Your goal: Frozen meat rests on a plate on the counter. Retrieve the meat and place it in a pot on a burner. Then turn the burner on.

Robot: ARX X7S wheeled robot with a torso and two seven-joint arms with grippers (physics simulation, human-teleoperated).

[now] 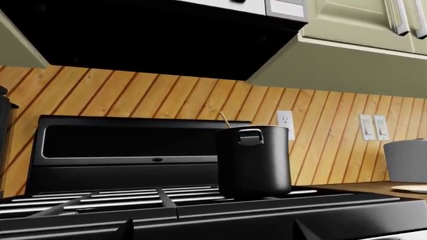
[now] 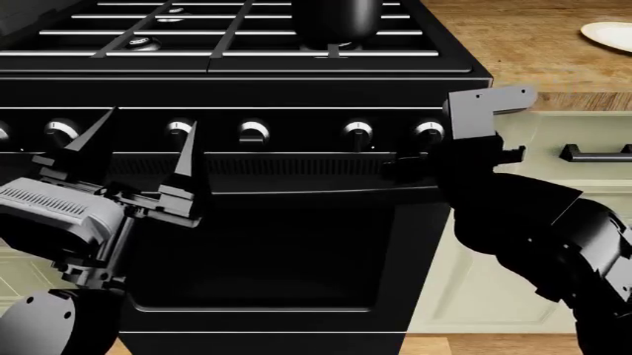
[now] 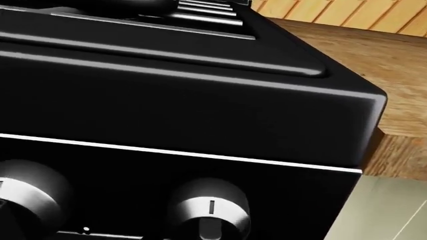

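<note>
Presently: left gripper [image 2: 138,151], lower left of head view, fingers apart, pointing up before the stove knobs [image 2: 254,132]. Right gripper [image 2: 410,168] at the knob row; finger state indiscernible. Pot [image 1: 253,161] upright on grate; skewer tip [image 1: 225,120] protrudes. Plate [image 2: 607,34] on bench [image 2: 513,44], upper right.

You see a row of silver-capped knobs [image 2: 254,132] across the black stove front, an outlet [image 1: 285,124] and switches [image 1: 373,127] on the plank backsplash.
</note>
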